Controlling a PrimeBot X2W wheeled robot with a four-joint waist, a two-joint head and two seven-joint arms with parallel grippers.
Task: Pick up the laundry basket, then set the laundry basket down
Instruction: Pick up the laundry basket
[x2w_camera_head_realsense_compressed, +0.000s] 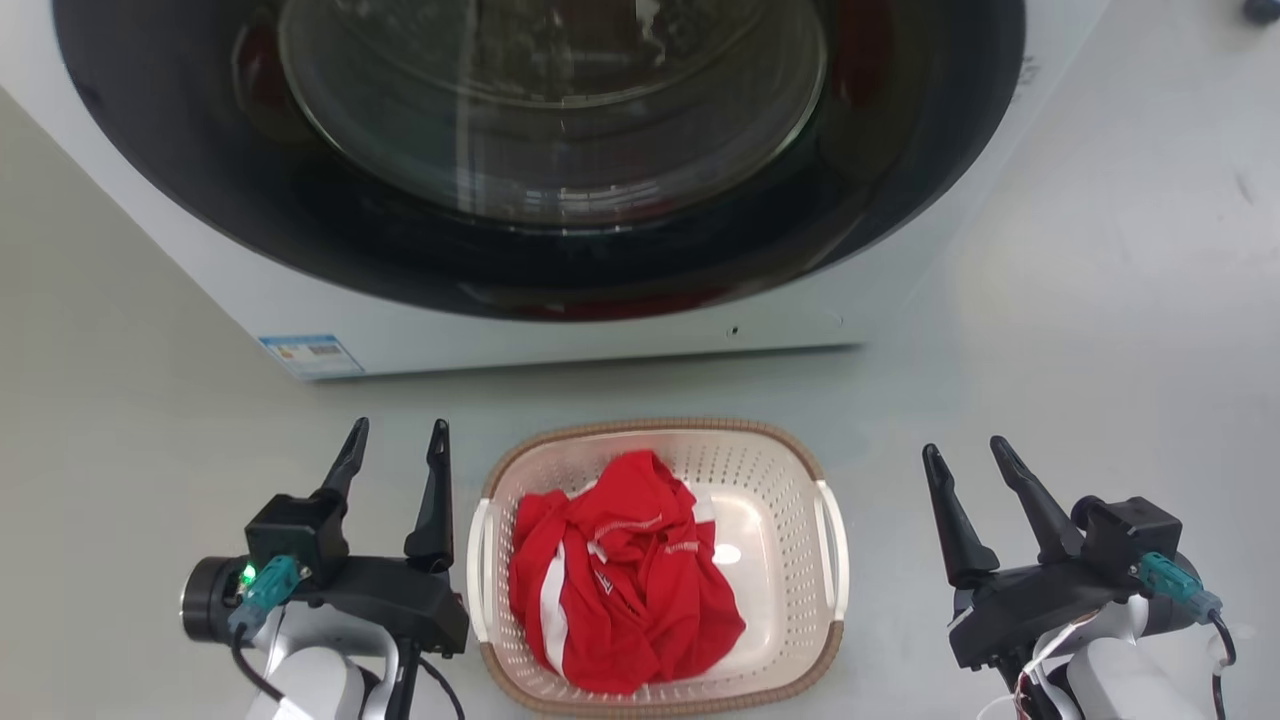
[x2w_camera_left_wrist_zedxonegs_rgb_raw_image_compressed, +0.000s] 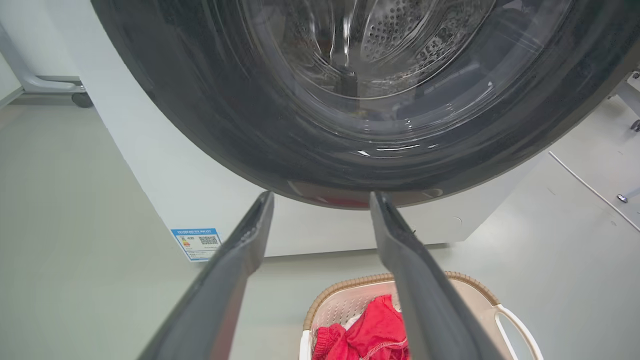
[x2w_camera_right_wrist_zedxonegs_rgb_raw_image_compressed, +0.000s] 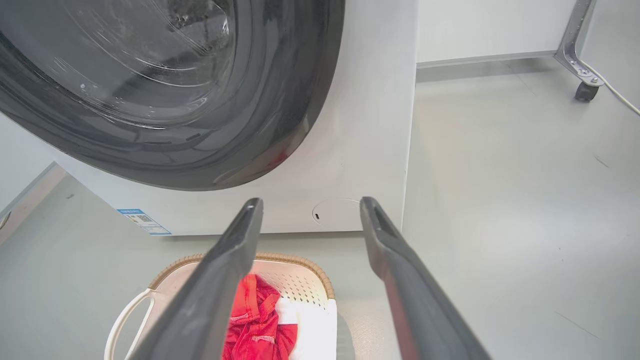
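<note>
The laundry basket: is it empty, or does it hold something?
Not empty: crumpled red-and-white clothing lies inside the laundry basket, covering much of its floor.

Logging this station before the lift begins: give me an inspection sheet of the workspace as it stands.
Surface: pale grey floor, lightly scuffed.
Job's things: laundry basket on the floor before the washer, red garment inside.
Clutter: nothing seen.
Grippers: left gripper open, close beside the basket's left handle; right gripper open, apart from the right handle.
Cables: black cables at both wrists; white cord on the floor.
Surroundings: washer's glass door shut; wheeled frame leg.
</note>
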